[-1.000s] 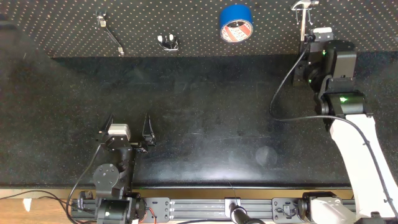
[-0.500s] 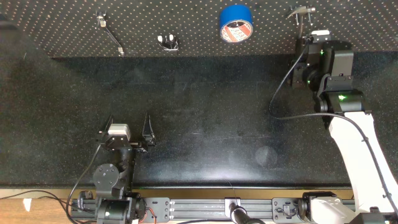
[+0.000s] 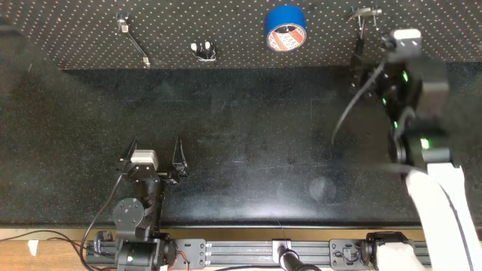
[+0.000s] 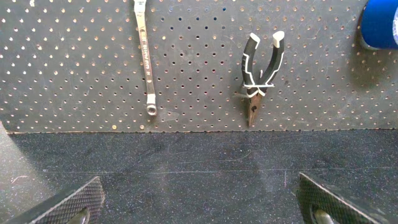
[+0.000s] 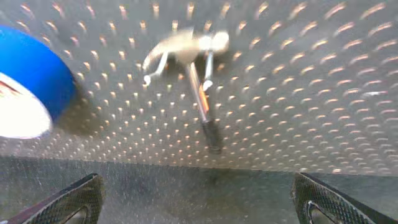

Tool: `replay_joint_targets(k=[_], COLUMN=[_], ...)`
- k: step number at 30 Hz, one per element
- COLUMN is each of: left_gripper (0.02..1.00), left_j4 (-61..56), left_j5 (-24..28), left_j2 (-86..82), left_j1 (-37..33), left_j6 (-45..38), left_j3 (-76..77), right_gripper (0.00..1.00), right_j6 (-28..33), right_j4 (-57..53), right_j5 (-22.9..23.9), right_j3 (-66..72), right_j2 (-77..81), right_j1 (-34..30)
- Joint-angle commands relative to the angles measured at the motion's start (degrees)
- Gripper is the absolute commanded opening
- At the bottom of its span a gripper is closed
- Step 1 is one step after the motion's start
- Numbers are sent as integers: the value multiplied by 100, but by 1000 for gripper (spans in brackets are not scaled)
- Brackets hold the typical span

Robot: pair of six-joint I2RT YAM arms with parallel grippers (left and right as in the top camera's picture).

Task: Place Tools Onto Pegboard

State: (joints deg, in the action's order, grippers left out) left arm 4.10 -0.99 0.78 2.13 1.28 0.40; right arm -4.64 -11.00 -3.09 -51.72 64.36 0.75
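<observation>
A hammer (image 5: pixel 198 74) hangs head-up on the black pegboard (image 3: pixel 68 30) at its right end, also seen from above as the hammer (image 3: pixel 364 13). My right gripper (image 5: pixel 199 208) stands open a short way back from it, nothing between its fingers; from above the right gripper (image 3: pixel 370 60) is just below the hammer. A blue tape roll (image 3: pixel 286 28), black-handled pliers (image 4: pixel 260 71) and a wrench (image 4: pixel 144 56) hang farther left. My left gripper (image 3: pixel 154 154) is open over the mat near its base, facing the pliers and wrench.
A black mat (image 3: pixel 248 143) covers the table between the pegboard and the arm bases. The right arm's cable (image 3: pixel 343 113) loops over the mat. The pegboard has free holes between the hanging tools.
My right gripper has drawn back from the hammer's handle and let it go; the hammer stays hanging on the pegboard. The left arm has not moved.
</observation>
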Motion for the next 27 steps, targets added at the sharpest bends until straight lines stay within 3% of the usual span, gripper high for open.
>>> replay_joint_targets(k=[1, 4, 10, 16, 27], left_gripper=[996, 996, 996, 996, 996], left_j4=[44, 44, 44, 44, 44], left_j5=[22, 22, 22, 22, 22], left_j2=[-57, -57, -57, -57, -57], left_j1=[-24, -24, -24, -24, -24], left_j6=[-94, -94, -94, -94, -94], left_j3=[-9, -9, -9, -9, -9], right_gripper=[976, 976, 976, 976, 976], right_j6=[-872, -1316, -1316, -1316, -1314], right_j4=[1209, 2942, 3471, 3445, 1106], right_j5=[249, 249, 260, 245, 197], right_j3=[1784, 3526, 4642, 5139, 5152], right_j2=[-1434, -2424, -3357, -3969, -5466], right_j1=[-304, -363, -361, -223, 63])
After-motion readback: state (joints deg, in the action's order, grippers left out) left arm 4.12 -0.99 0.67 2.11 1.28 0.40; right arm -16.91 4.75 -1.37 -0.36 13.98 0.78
